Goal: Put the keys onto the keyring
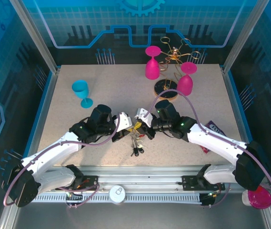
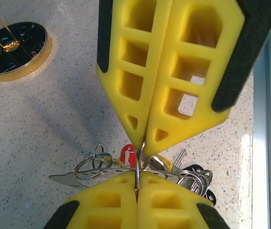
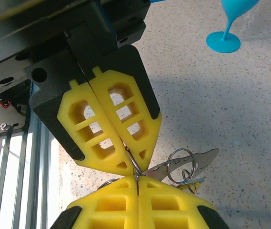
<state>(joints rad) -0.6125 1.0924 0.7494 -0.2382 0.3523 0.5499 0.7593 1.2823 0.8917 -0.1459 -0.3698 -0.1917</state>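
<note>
Together, left gripper (image 2: 136, 187), right gripper (image 3: 137, 183) pinch keyring (image 2: 138, 164), red key (image 2: 128, 155) marking illegible

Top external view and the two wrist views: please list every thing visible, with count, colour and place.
Wire stand with round dark base: one, gold, far centre of the table.
Stemmed plastic goblet: one, blue, far left.
Stemmed plastic goblets: two, pink, beside the stand.
Bunch of keys and rings: one, silver with red and black heads, near centre.
Thin metal keyring: one, silver, held just above the bunch.
Flat wrapper: one, dark, right side.
Round cap: one, white, near rail.
Round object: one, pink, near right corner.
Left gripper: one, yellow, shut on the keyring.
Right gripper: one, yellow, shut on the keyring.
</note>
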